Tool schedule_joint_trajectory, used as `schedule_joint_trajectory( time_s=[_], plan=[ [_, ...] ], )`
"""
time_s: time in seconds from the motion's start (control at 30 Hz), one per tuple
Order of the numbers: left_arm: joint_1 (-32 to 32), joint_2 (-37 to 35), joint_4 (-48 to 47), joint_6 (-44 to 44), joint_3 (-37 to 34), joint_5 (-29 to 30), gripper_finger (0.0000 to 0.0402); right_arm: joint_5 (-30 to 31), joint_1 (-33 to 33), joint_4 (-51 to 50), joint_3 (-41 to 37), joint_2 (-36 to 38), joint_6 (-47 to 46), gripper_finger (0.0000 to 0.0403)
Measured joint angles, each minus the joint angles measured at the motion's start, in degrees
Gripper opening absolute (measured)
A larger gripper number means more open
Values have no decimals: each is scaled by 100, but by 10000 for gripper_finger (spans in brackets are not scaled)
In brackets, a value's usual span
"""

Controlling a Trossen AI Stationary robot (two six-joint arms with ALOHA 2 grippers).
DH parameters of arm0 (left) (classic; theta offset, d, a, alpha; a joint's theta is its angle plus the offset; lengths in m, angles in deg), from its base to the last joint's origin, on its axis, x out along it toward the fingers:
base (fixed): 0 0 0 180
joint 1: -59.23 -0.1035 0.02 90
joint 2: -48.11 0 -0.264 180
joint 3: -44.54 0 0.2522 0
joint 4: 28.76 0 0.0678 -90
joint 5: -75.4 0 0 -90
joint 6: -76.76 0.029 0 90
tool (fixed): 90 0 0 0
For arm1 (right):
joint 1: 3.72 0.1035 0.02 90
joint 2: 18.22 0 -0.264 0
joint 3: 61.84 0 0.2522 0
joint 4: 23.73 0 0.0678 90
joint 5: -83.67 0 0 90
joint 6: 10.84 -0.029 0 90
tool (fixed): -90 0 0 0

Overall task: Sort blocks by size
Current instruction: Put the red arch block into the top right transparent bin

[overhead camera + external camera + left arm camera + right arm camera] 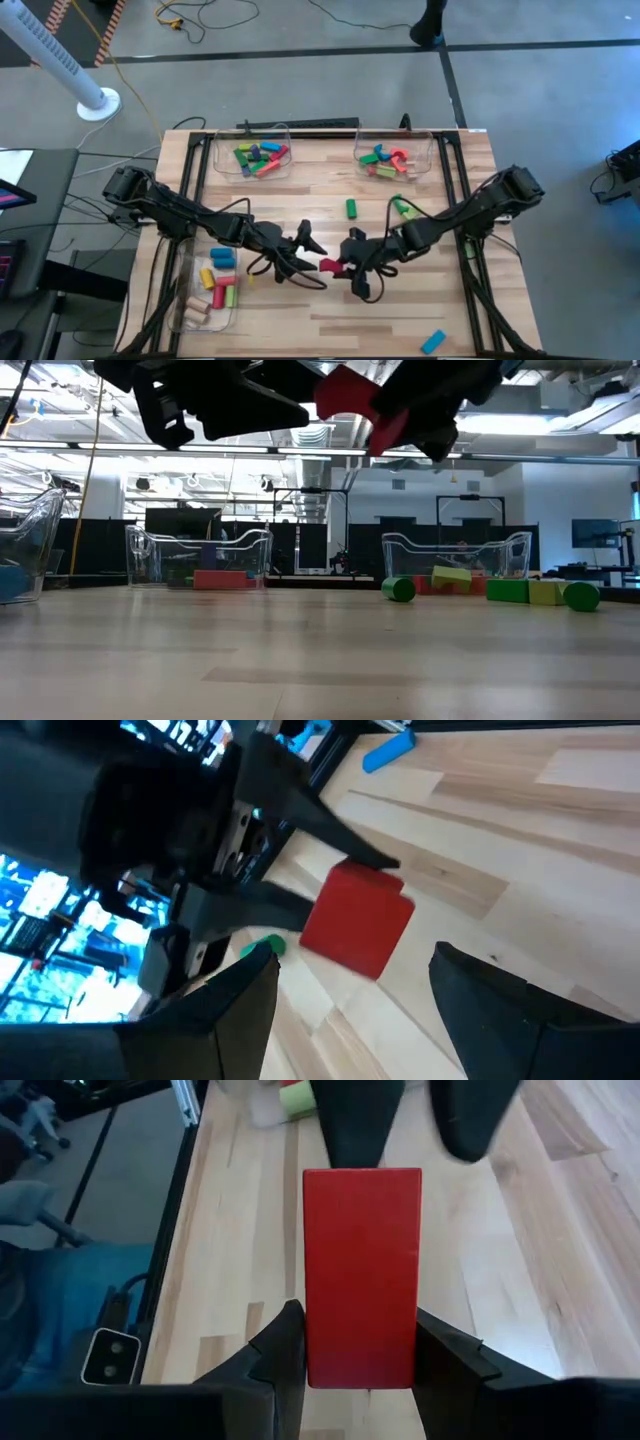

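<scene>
My right gripper (pixel 338 268) holds a red block (pixel 361 1275) clamped between its two fingers, lifted clear of the table (pixel 400 310) near its middle. My left gripper (pixel 312 258) faces it with its fingers spread wide and nothing between them; its tips seem just short of the block, though I cannot be sure. Other blocks lie in three clear bins (pixel 252 155), and a few sit loose: a green cylinder (pixel 352 208), a blue bar (pixel 433 342).

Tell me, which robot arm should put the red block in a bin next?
Probably the left. The right end effector already clamps the red block above the table's middle. The left end effector is open, facing the block, ready to take it.
</scene>
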Motion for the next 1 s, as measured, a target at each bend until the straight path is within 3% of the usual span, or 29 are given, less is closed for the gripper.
schedule_joint_trajectory(
  time_s=[0.6, 1.0],
  plan=[
    [17, 0, 194, 680, 0, -118, 247, -836, -494, 480, -4, 0, -90, 166],
    [17, 0, 192, 733, 0, -197, 156, -951, -532, 500, -7, -2, -105, 166]
  ],
)
